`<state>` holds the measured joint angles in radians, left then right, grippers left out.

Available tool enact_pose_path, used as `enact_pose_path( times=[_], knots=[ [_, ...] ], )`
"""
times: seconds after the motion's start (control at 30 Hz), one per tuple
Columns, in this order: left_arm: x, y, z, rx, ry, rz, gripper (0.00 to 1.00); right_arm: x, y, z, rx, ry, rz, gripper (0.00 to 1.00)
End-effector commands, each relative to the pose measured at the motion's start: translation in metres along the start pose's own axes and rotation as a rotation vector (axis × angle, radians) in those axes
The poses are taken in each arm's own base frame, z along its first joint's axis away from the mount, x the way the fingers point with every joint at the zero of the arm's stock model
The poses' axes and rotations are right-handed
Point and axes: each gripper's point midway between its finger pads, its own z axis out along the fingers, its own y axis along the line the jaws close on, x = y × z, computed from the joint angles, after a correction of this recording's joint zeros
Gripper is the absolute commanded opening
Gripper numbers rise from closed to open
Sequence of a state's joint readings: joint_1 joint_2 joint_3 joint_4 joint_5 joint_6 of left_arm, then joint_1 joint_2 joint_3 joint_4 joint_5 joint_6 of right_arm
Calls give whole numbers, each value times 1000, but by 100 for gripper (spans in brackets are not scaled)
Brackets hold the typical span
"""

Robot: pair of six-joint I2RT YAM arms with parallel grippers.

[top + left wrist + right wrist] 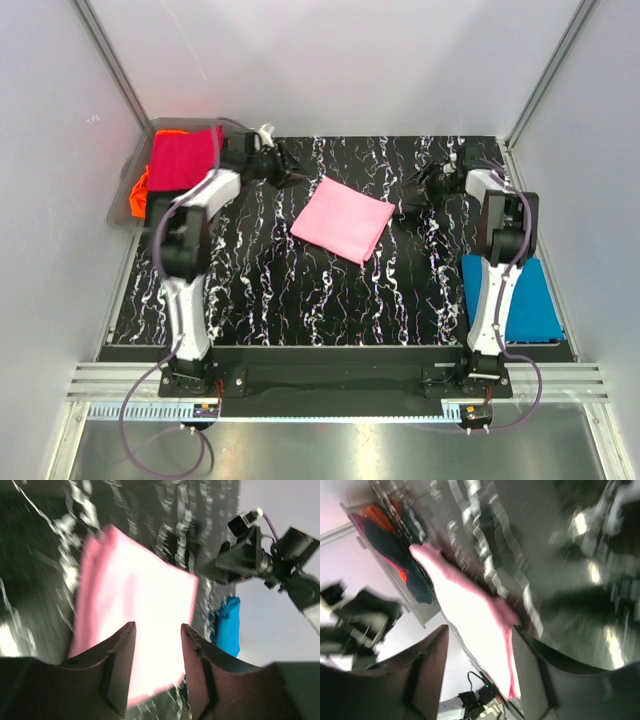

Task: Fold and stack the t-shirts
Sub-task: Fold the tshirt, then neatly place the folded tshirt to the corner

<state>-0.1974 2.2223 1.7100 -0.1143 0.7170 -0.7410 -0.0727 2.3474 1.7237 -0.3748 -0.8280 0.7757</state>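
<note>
Pink t-shirt (343, 219) lies folded mid-bench, unstacked; blue t-shirt (512, 298) folded at the near right corner; crimson one (183, 158) and orange one (138, 195) wait far left; both jaws gape, holding nothing

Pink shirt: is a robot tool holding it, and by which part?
Nothing is held. The left tool and right tool are both open and empty, clear of the folded light pink cloth t-shirt.

No legible text, labels or numbers anywhere
</note>
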Motion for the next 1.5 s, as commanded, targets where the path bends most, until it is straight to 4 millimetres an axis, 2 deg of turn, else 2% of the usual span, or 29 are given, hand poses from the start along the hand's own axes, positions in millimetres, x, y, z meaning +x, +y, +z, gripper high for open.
enact_pose_path(
  times=[0.0,0.03,0.07,0.1,0.13,0.17,0.2,0.23,0.27,0.3,0.33,0.37,0.4,0.47,0.53,0.57,0.6,0.63,0.67,0.7,0.8,0.83,0.9,0.93,1.03,1.1,1.17,1.47],
  knots=[
    [14,-74,-83,2,-126,154,48,25,58,-61,27,-68,-174,64],
    [25,-75,-90,-1,-136,136,48,34,56,-68,50,-61,-163,64],
    [34,-93,-96,54,-168,129,49,46,57,-79,59,-67,-171,66],
    [49,-96,-100,67,-163,109,49,53,54,-85,78,-76,-170,67],
    [70,-99,-113,70,-171,90,49,61,50,-90,90,-78,-170,67],
    [88,-113,-114,101,-169,57,50,76,46,-99,100,-79,-165,68],
    [96,-115,-116,91,-204,36,50,82,43,-103,107,-81,-165,68],
    [117,-115,-127,90,-225,12,51,89,40,-107,110,-82,-168,69],
    [136,-130,-125,132,-231,-34,52,102,35,-113,116,-81,-167,69],
    [147,-108,-122,78,-292,-88,53,109,35,-116,116,-80,-171,69],
    [154,-111,-125,95,-328,-126,54,115,32,-119,120,-81,-173,69],
    [166,-132,-129,174,-345,-206,55,125,29,-124,122,-83,-178,69],
    [173,-112,-125,138,-390,-267,56,132,28,-125,123,-79,-180,69],
    [191,-113,-115,154,-373,-346,57,146,24,-128,127,-74,-195,69],
    [202,-100,-103,109,-370,-378,57,156,19,-129,138,-68,-210,69],
    [212,-101,-97,109,-353,-384,57,161,15,-130,144,-66,-207,69],
    [216,-87,-86,63,-362,-393,58,165,12,-130,146,-64,-209,69],
    [221,-82,-79,45,-354,-400,58,167,10,-130,147,-62,-210,70],
    [221,-89,-74,86,-355,-403,58,173,8,-130,150,-61,-214,70],
    [229,-75,-58,50,-331,-403,58,175,7,-131,152,-62,-220,70],
    [233,-65,-42,11,-346,-403,57,181,1,-131,150,-54,-224,71],
    [237,-53,-35,-27,-343,-412,57,183,0,-131,150,-51,-226,72],
    [239,-48,-26,-54,-346,-416,57,187,-5,-131,153,-41,-223,72],
    [245,-37,-19,-99,-335,-421,57,189,-7,-132,154,-43,-222,73],
    [241,-36,-9,-109,-364,-427,58,192,-8,-134,156,-52,-228,74],
    [237,-40,-1,-110,-370,-433,63,193,-7,-135,154,-54,-231,74],
    [242,-33,6,-135,-371,-456,64,192,-7,-136,154,-59,-235,74],
    [243,-21,21,-190,-436,-649,59,195,-2,-142,143,-80,-238,75]
  ],
)
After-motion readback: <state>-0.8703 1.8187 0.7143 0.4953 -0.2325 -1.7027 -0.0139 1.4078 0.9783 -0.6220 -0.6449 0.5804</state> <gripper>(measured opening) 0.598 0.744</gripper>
